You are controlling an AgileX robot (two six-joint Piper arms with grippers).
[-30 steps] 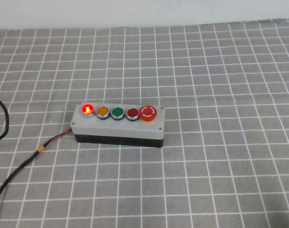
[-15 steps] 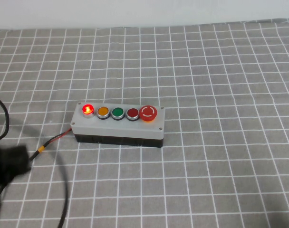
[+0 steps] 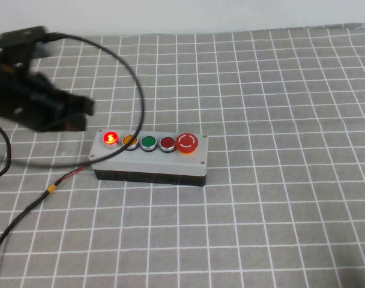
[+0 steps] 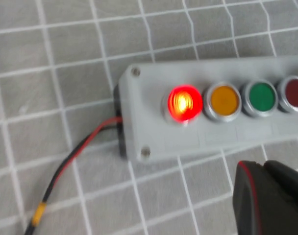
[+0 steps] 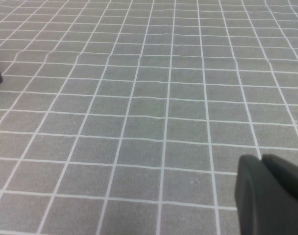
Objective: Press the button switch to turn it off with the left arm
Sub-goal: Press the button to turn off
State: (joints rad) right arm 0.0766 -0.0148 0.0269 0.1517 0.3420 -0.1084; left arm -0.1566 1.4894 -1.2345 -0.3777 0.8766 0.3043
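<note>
The button switch (image 3: 111,138) glows bright red at the left end of the grey-topped, black-based box (image 3: 149,163). In the left wrist view the lit button (image 4: 185,103) sits at the end of the box (image 4: 154,132). My left arm is a blurred black mass at the left. Its gripper (image 3: 80,114) hovers just behind and to the left of the lit button without touching it. In the wrist view the left gripper (image 4: 262,166) has its fingers together. My right gripper (image 5: 261,159) is shut and empty over bare cloth; it is outside the high view.
Orange (image 3: 130,141), green (image 3: 149,143) and dark red (image 3: 167,143) buttons and a large red mushroom button (image 3: 187,143) follow in the row. A red-black wire with a yellow band (image 3: 51,189) leaves the box's left end. The arm's black cable (image 3: 137,84) loops above the box. Grey checked cloth (image 3: 278,198) covers the table.
My left arm has swung from the lower left edge up to behind the box's left end, its cable looping over. The button stays lit and the box has not moved.
</note>
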